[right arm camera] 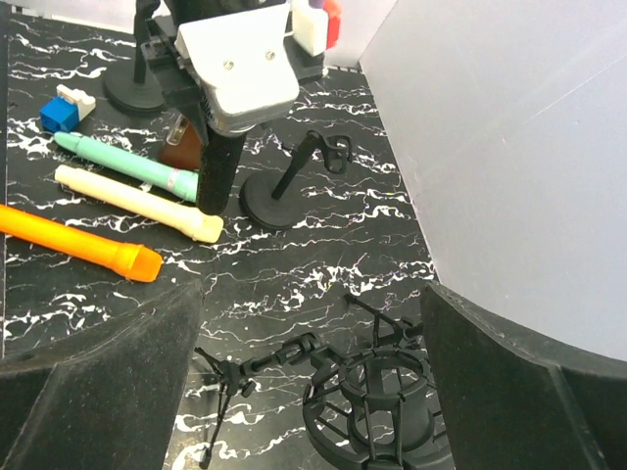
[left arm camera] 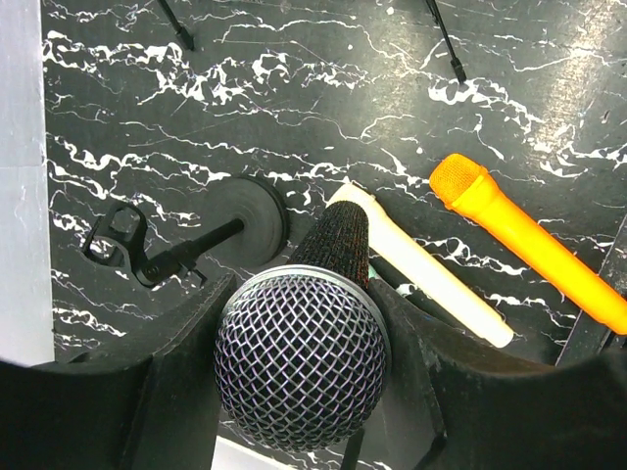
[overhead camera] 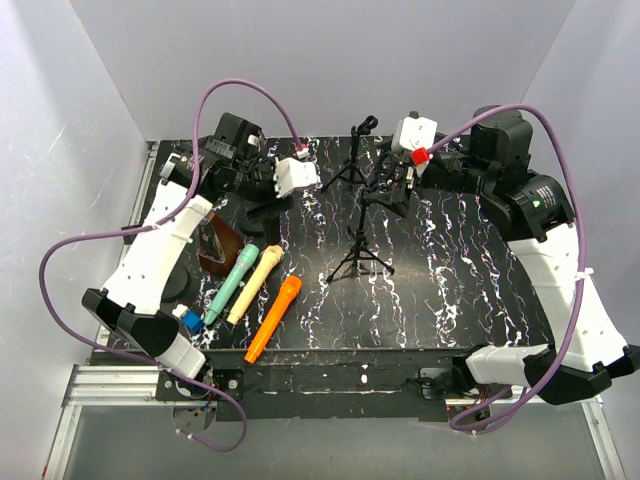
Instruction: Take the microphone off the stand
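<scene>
Near edge of the desk (overhead camera: 450,300): an orange mic (overhead camera: 272,318), a cream mic (overhead camera: 255,283) & a teal mic (overhead camera: 232,283) were laid flat, slanted side by side. A small blue-and-white block (overhead camera: 187,318) was seen just beside the teal one's near end. A brown item (overhead camera: 215,248) was seen just behind them. Whether anything was in it could not be told.

Mid-desk: a black tripod stand (overhead camera: 360,255) was set upright.

Further back, left side: the black mic (right arm camera: 214,171) was grasped by the left tool (left arm camera: 302,343), clenched on the body just below the mesh head. Its long axis was held roughly upright, head up toward the wrist cam, tail down near the desk by the cream mic's end. The round-base stand (left arm camera: 250,208) was just beside it. The stand's clip (left arm camera: 118,235) was empty, tilted away & apart from the mic.

The mic was judged already free of the clip. The coming move was judged to turn on carrying it sideways off the stand w/o the tail catching the cream mic or the base.

Back right: the right tool (right arm camera: 312,333) was spread wide w/ nothing in it, over a black shock mount (right arm camera: 377,416) in which no mic was seen. It was well apart from the mic, so the left arm was by far the nearer. A 2nd tripod (overhead camera: 358,150) was seen at the far edge.
</scene>
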